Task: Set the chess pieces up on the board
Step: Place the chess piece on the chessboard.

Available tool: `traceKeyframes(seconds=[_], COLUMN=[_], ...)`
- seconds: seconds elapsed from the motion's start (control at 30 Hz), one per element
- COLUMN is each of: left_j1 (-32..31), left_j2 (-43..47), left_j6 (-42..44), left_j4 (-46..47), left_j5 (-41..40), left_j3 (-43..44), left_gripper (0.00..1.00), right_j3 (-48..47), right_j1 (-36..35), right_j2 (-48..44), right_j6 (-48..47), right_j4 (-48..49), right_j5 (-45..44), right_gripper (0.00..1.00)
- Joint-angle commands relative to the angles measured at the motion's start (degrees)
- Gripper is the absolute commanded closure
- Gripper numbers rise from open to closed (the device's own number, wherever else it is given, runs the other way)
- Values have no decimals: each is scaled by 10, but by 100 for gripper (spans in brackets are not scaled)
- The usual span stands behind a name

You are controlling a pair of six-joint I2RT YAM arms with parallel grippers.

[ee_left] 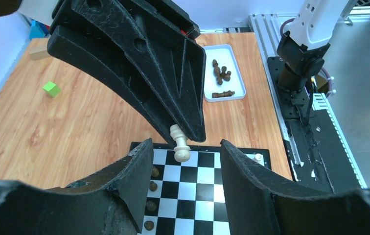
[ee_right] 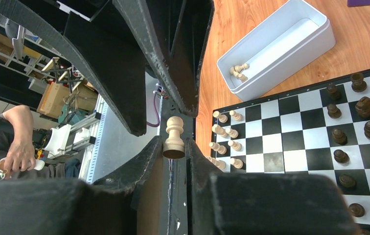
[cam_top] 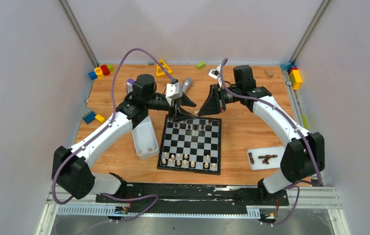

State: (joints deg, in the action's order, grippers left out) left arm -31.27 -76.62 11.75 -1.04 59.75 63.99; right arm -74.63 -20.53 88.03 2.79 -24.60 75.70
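My right gripper (ee_right: 174, 146) clamps the white pawn (ee_left: 179, 147), left gripper (ee_left: 185, 147) apart beside it; a mistimed release could topple the far dark pieces (ee_right: 340, 136).

Table top (cam_top: 251, 132) showed pale wood grain, smooth, low sheen. Chessboard (cam_top: 191, 143) looked glossy, white squares caught light. Fingers (ee_left: 139, 63) of right gripper (ee_left: 180, 134) were black plastic, matt, rough, edges scuffed grey. Pale pawn (ee_right: 174, 138) was smooth, satin; wood or plastic unclear. Dark pieces (ee_right: 364, 105) had dull brown shine. Bin (ee_right: 290, 66) was smooth white plastic. Base rail (cam_top: 315, 197) was bare brushed metal.
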Motion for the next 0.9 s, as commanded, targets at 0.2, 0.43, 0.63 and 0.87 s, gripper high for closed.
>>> traceKeyframes(seconds=[0.2, 0.43, 0.63, 0.87], left_j1=[-7, -10, -15, -18], left_j2=[-1, -4, -9, -12], left_j6=[30, 43, 43, 46], left_j4=[-4, -13, -15, -21], left_j5=[-14, -28, -26, -24], left_j3=[-2, 2, 7, 10], left_gripper=[42, 49, 53, 66], right_j3=[-13, -11, -9, -7], right_j1=[3, 3, 3, 3], right_j2=[3, 4, 6, 9], right_j6=[9, 13, 14, 15], right_j4=[32, 36, 38, 40], right_j5=[25, 27, 26, 27], right_gripper=[100, 100, 100, 99])
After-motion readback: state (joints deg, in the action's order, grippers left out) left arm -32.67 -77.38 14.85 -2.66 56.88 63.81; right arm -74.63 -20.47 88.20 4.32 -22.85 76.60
